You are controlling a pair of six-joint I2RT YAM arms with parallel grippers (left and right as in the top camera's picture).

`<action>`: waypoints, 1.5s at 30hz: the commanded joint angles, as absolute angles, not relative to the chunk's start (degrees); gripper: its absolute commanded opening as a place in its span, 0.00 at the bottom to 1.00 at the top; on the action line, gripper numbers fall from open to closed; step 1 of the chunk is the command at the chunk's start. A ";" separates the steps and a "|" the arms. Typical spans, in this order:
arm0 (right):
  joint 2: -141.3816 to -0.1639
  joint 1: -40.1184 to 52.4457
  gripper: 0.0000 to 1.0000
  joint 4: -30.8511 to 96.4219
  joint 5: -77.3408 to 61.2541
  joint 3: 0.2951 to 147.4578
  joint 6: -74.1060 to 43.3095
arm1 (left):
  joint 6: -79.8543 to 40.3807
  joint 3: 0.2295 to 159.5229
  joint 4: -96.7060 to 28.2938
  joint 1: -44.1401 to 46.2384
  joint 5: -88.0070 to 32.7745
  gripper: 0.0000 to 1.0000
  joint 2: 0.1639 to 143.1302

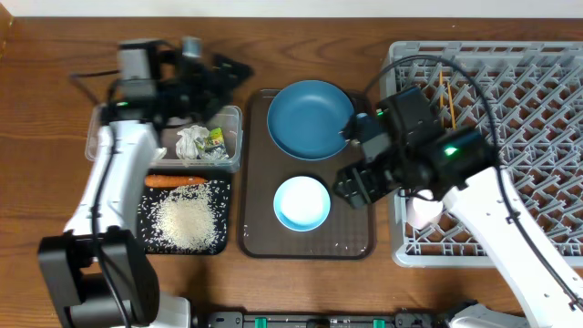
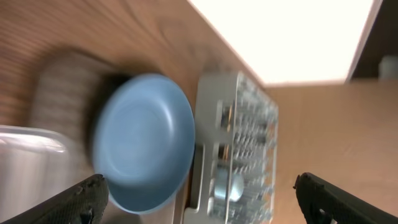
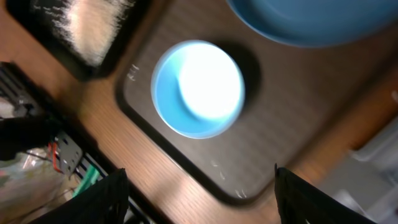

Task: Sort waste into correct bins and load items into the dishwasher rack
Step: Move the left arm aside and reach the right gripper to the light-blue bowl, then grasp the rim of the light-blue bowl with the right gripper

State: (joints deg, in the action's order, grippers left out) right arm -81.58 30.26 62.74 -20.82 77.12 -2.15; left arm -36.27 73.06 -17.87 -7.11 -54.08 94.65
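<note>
1. Overhead view: we see the left gripper [image 1: 217, 73] above the table by the far end of the clear plastic rectangular tub [image 1: 239, 128], which holds a crumpled white paper wad [image 1: 191, 141] and a small green-yellow wrapper [image 1: 217, 139].
2. In the left wrist view its fingers [image 2: 90, 196] stand wide apart with nothing between them.
3. The shallow black rectangular tray [image 1: 146, 239] just beside the tub holds loose white rice grains [image 1: 187, 219] and a small orange carrot [image 1: 173, 180].
4. The large round blue plate [image 1: 305, 118] and the white bowl with a pale blue rim [image 1: 301, 202] sit on the dark brown serving tray [image 1: 260, 228].
5. The right gripper [image 1: 351, 182] hangs over that tray's right edge, jaws spread and empty.
6. A white cup [image 1: 424, 213] lies in the large grey plastic lattice rack [image 1: 528, 118], partly hidden by the right arm.
</note>
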 commanded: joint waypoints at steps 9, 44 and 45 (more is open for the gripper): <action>-83.94 45.60 0.74 43.48 -17.96 66.89 -4.27 | -28.91 72.60 -30.79 -29.50 -62.35 0.98 93.51; -101.32 54.83 0.38 29.74 -10.37 62.11 -5.76 | -28.08 72.60 -34.46 -32.45 -62.35 0.98 93.54; -101.32 54.83 0.38 29.80 -9.80 62.11 -5.76 | -28.08 72.60 -34.46 -32.45 -62.35 0.98 93.54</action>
